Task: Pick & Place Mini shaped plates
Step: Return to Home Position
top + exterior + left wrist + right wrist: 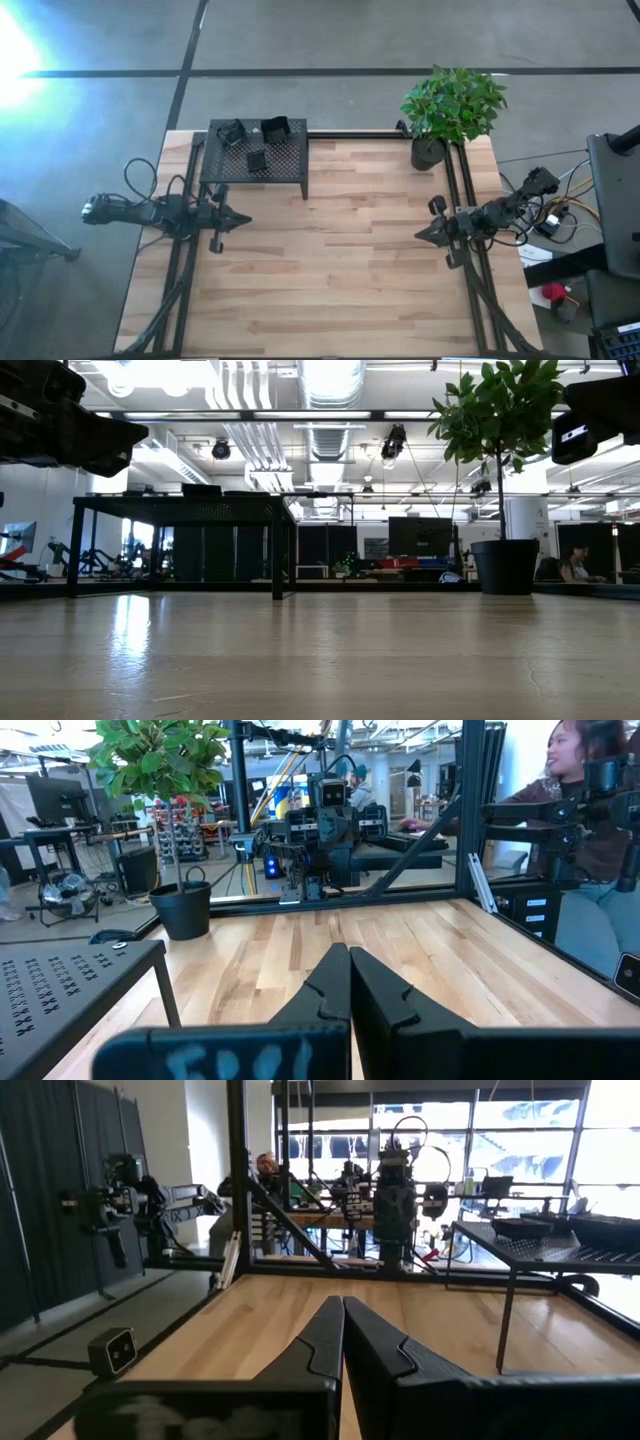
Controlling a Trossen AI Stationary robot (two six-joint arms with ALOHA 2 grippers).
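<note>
The mini shaped plates (257, 160) are seen as three black clusters on the perforated metal stand (290, 162), which is set at the back left corner of the desk (340, 280). Exact plate shapes cannot be told. The left hand (247, 218) is held just in front of the stand, above the desk's left side, fingers (320, 985) pressed together, nothing gripped. The right hand (419, 234) is held above the right side, pointed inward, likewise closed tip to tip and empty. A potted plant (450, 105) is placed at the back right corner.

Right fingers (322, 1342) pressed together above the wooden table (250, 1315).
</note>
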